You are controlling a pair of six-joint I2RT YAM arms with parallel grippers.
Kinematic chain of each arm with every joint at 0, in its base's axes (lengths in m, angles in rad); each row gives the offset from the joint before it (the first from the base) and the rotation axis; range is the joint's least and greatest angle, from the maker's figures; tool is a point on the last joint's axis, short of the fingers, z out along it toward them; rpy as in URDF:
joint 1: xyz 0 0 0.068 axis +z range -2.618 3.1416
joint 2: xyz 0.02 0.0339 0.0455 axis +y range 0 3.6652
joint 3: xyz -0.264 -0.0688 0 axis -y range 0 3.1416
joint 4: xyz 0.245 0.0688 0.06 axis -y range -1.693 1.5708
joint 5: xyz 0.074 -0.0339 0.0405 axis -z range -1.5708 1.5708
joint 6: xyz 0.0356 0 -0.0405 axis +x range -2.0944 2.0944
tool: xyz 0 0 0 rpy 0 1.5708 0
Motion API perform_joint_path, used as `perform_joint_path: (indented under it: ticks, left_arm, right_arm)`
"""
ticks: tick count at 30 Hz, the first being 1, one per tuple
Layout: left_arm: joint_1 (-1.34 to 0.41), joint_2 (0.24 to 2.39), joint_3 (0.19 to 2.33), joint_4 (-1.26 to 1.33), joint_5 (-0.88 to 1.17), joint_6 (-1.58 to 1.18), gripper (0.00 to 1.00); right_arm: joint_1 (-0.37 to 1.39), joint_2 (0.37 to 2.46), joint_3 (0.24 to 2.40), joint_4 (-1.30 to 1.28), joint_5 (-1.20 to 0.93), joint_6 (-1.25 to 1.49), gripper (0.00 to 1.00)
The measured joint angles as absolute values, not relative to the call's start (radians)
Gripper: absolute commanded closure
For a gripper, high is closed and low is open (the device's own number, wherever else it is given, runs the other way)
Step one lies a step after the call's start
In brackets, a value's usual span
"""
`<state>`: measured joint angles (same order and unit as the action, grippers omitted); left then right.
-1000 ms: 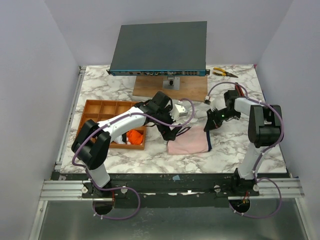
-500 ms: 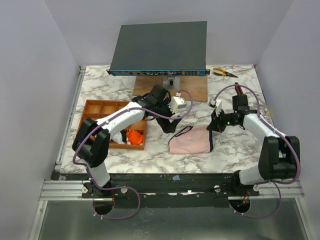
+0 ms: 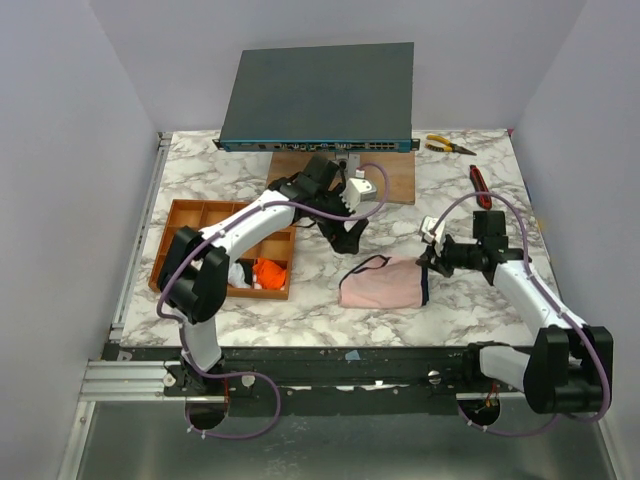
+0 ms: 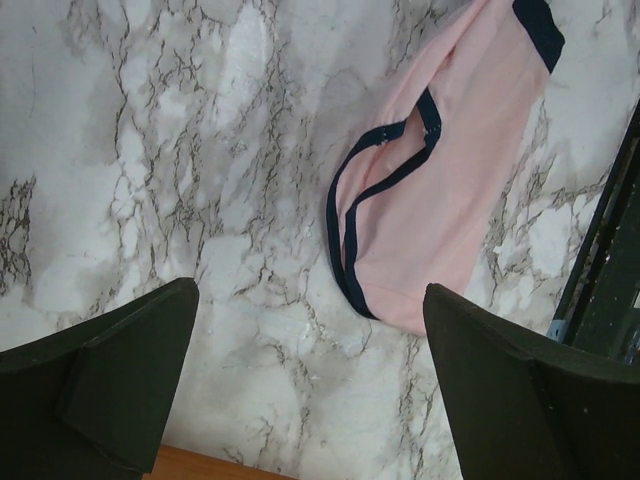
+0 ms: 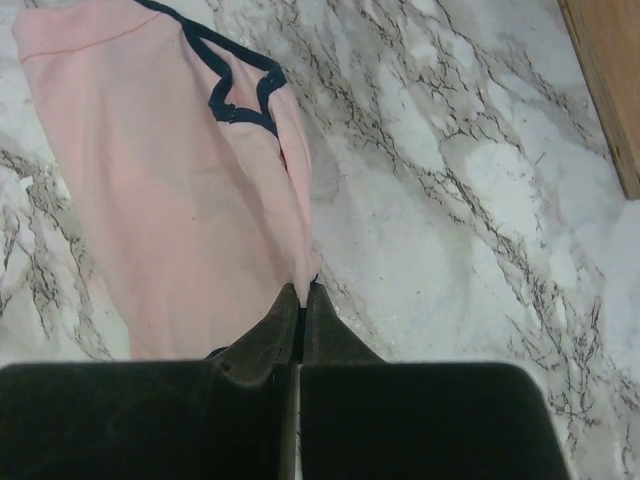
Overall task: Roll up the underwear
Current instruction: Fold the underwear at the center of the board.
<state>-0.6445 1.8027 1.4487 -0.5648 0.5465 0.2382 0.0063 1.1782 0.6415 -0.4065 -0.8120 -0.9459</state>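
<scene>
- Right gripper [image 5: 300, 292], fingers together, rests at the edge of the pink underwear [image 5: 170, 170]; the rolling is not begun.
- Left gripper [image 4: 310, 292], fingers apart, is empty; next it must reach the cloth ahead.

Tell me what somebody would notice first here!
The pink underwear with dark edging, lying near the front middle of the marble table. The right hand is shut, pinching its right edge, while the left hand hangs wide open just behind it. At the left sits an orange-brown tray with bright orange cloth inside.
</scene>
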Motion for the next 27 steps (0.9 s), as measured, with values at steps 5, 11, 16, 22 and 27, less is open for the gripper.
perform_joint_path:
  ticks: [5, 11, 16, 22, 27]
  left_arm:
    - [-0.64, 1.866, 1.559, -0.6, 0.59, 0.23, 0.01]
    - [-0.641, 1.917, 1.612, -0.598, 0.684, 0.207, 0.01]
    - [-0.662, 1.914, 1.492, -0.515, 0.734, 0.186, 0.01]
    - [-0.677, 1.916, 1.442, -0.495, 0.767, 0.157, 0.01]
    - [-0.677, 1.916, 1.444, -0.479, 0.783, 0.16, 0.03]
  right_arm:
    - [0.006, 1.127, 0.609, -0.43, -0.82, -1.047, 0.99]
    - [0.006, 1.077, 0.55, -0.467, -0.821, -1.137, 0.99]
    - [0.006, 1.053, 0.539, -0.489, -0.822, -1.163, 0.99]
    - [0.006, 1.051, 0.539, -0.501, -0.826, -1.151, 0.99]
    - [0.006, 1.052, 0.553, -0.512, -0.828, -1.114, 0.99]
